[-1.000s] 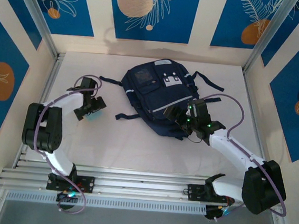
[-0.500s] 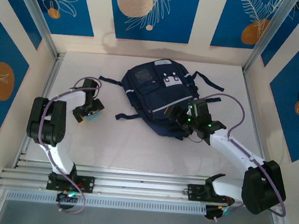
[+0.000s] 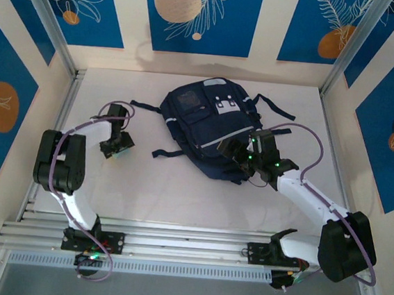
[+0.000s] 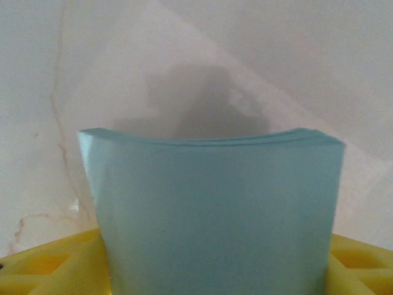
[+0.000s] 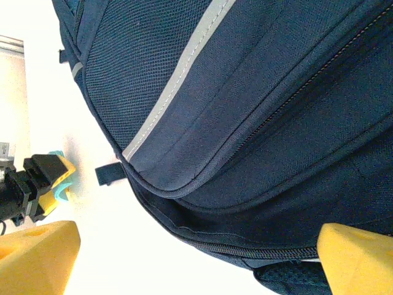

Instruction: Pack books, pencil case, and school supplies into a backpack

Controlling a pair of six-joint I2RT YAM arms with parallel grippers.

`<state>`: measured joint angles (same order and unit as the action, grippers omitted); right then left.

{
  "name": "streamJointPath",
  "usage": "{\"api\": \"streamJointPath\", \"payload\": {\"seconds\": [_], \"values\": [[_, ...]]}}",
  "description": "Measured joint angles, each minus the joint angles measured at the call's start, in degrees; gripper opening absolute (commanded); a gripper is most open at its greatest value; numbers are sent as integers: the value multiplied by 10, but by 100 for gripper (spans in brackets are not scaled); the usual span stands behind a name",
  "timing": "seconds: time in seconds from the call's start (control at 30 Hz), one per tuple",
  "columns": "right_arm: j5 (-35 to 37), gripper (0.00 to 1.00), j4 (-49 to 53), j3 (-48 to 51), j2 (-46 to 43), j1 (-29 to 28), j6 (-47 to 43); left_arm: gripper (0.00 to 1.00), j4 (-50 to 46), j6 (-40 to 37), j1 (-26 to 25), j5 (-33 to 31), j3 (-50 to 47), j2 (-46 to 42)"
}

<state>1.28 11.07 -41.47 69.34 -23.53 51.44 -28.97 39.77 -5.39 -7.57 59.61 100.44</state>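
Observation:
The navy backpack (image 3: 210,124) lies flat in the middle of the white table, zipped along its near edge (image 5: 245,92). My left gripper (image 3: 115,147) hovers left of it, part open around the light-blue square pad (image 4: 215,215), which bows between the yellow fingers (image 4: 43,270). A sliver of that pad (image 3: 118,153) peeks out below the gripper. My right gripper (image 3: 241,155) is at the backpack's near right corner, open, its yellow fingertips (image 5: 359,261) wide apart either side of the zipper seam. The books and the pencil case are out of view.
A dark strap (image 3: 172,152) trails from the backpack toward my left gripper, and more straps (image 3: 274,106) spread at its far right. Patterned walls close in the table on three sides. An aluminium rail (image 3: 187,248) runs along the near edge.
My left gripper has partly closed around the blue pad. The right arm and the backpack have not moved.

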Motion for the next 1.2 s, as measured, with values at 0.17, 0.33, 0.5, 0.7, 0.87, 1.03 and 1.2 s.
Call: {"api": "streamJointPath", "payload": {"seconds": [0.17, 0.33, 0.5, 0.7, 0.87, 1.03, 1.2], "values": [[-5, 99, 0, 0, 0, 2, -2, 69, 0, -51, -4, 24, 1, -5], [-20, 99, 0, 0, 5, 7, -12, 70, -11, -101, -23, 48, 12, -26], [-79, 97, -4, -16, 28, 46, -35, 69, -20, -174, -91, 112, 43, -52], [-185, 85, -13, -76, 63, 88, -61, 70, -17, -287, -198, 153, 89, -71], [-264, 74, -30, -101, 70, 90, -69, 70, -14, -360, -258, 174, 100, -86], [-311, 64, -34, -102, 72, 83, -63, 71, -5, -427, -322, 162, 123, -86], [-327, 59, -41, -102, 73, 63, -59, 72, 12, -474, -388, 146, 138, -85]]}}
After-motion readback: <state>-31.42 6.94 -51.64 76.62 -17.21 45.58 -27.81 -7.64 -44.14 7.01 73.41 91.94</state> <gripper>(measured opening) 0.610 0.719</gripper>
